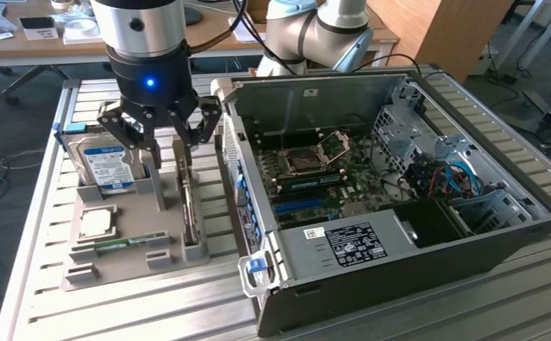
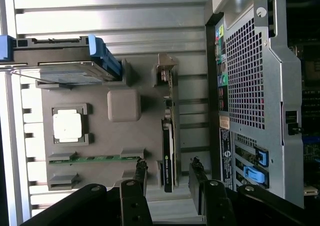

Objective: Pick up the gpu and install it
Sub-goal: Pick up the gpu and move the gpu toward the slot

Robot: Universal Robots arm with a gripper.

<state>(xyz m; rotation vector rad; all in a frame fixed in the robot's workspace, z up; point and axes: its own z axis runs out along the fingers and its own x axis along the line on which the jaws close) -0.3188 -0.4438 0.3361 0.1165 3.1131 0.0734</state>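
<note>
Exterior view: gripper [image 1: 168,147] hangs over grey tray [image 1: 114,264], fingers spread wide, holding nothing. gpu [image 1: 192,213] stands on edge in the tray's slot, under the fingers.
Wrist view: 2 fingers [image 2: 141,173] straddle gpu [image 2: 167,153], clear of both faces.

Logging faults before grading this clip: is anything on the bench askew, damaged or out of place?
Nothing stands out. The hard drive, processor chip, memory stick and graphics card each sit in their own slots of the grey holder, the card upright on its edge. The hand hovers open above the card.
</note>
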